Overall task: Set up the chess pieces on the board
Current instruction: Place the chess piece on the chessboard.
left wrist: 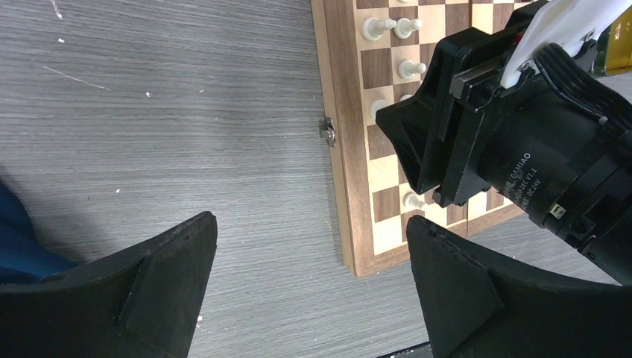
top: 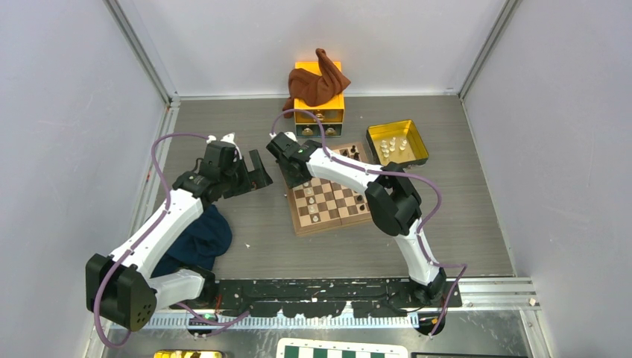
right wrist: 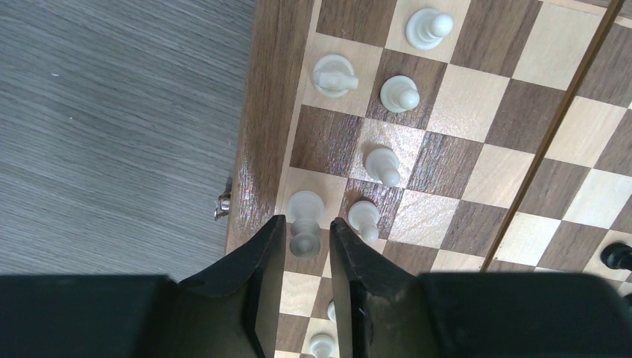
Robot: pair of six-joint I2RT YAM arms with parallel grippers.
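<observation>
The board lies in the middle of the table, and its wooden border runs down the right wrist view. Several cream-white chess pieces stand on its left columns. A dark piece shows at the right edge. My right gripper reaches low over the board's left side. Its jaws flank one upright white piece with a thin gap on each side, so it is open. My left gripper hangs wide open over bare table beside the board's border, holding nothing.
A yellow tray with a few white pieces sits at the back right. An orange drawer box with a brown cloth stands behind the board. A blue cloth lies under the left arm. A green-and-white checkered board is at the near edge.
</observation>
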